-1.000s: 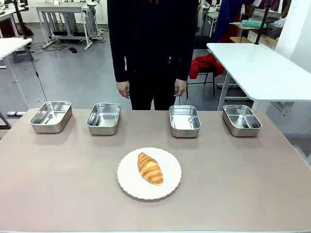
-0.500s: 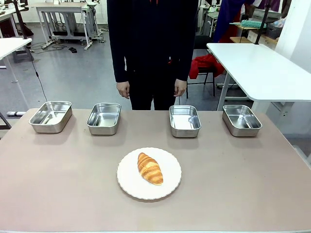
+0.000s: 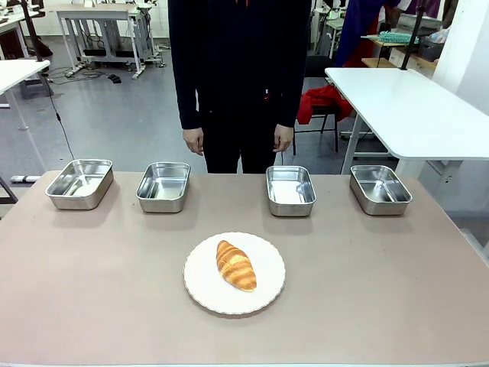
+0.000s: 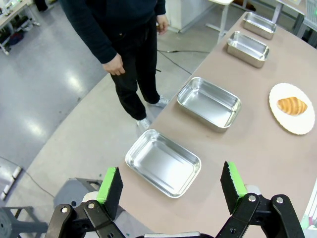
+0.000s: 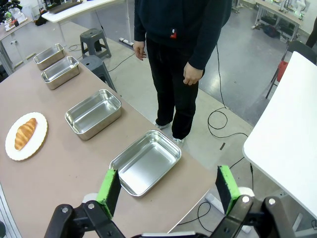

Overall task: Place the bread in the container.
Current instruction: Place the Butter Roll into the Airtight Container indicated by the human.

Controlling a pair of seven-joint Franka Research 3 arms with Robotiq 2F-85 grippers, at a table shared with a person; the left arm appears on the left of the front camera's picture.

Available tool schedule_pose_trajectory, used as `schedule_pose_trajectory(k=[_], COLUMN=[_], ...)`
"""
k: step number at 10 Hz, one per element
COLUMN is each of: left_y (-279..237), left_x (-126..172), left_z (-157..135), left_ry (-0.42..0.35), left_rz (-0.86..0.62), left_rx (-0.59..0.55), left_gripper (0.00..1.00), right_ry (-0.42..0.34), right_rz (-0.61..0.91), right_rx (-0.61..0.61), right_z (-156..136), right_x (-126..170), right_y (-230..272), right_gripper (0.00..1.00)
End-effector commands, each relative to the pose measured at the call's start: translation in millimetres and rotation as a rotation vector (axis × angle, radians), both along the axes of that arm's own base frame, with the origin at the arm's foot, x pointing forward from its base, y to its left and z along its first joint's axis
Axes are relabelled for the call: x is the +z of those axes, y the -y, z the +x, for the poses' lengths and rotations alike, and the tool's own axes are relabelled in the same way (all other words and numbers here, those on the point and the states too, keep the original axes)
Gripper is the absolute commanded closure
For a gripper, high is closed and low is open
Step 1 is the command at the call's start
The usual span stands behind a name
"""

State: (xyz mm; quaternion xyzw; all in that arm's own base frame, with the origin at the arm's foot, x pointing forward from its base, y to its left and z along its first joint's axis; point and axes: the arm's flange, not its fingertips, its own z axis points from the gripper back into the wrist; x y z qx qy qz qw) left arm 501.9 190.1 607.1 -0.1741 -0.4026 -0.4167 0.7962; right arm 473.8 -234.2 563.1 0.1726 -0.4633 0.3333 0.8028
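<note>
The bread (image 3: 236, 265), a golden-brown croissant, lies on a round white plate (image 3: 200, 292) in the middle of the table; it also shows small in the wrist views, bread (image 4: 292, 105) and bread (image 5: 25, 133). Four steel trays stand in a row along the far edge; any could be the container, e.g. the container (image 3: 290, 189). My left gripper (image 4: 171, 187) is open high up, to the left of the leftmost tray (image 4: 163, 162). My right gripper (image 5: 168, 191) is open high up, to the right of the rightmost tray (image 5: 145, 162). Both hold nothing.
A person in dark clothes (image 3: 238, 76) stands at the far side, hands hanging at the table's edge. The other trays sit at left (image 3: 79, 183), centre-left (image 3: 163, 186) and far right (image 3: 380, 189). A white table (image 3: 412, 107) stands beyond at right.
</note>
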Motion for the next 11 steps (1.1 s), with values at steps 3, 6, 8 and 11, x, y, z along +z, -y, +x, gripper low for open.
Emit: schedule_pose_trajectory(k=[3,6,8,11], left_y=[0.2,0.2,0.2,0.2], left_x=[0.1,0.1,0.1,0.1], left_z=[0.3,0.3,0.3,0.3], left_ry=[0.008,0.008,0.008,0.008], left_rz=[-0.014,-0.014,-0.014,-0.014], left_rx=[0.008,0.008,0.008,0.008], left_gripper=[0.00,0.00,0.00,0.00], right_ry=[0.004,0.004,0.004,0.004], right_rz=[0.000,0.000,0.000,0.000], right_rx=[0.003,0.003,0.003,0.003], right_z=[0.2,0.2,0.2,0.2], right_x=[1.7,1.7,1.7,1.7], right_y=[-1.6,-1.6,-1.6,-1.6], right_gripper=[0.00,0.00,0.00,0.00])
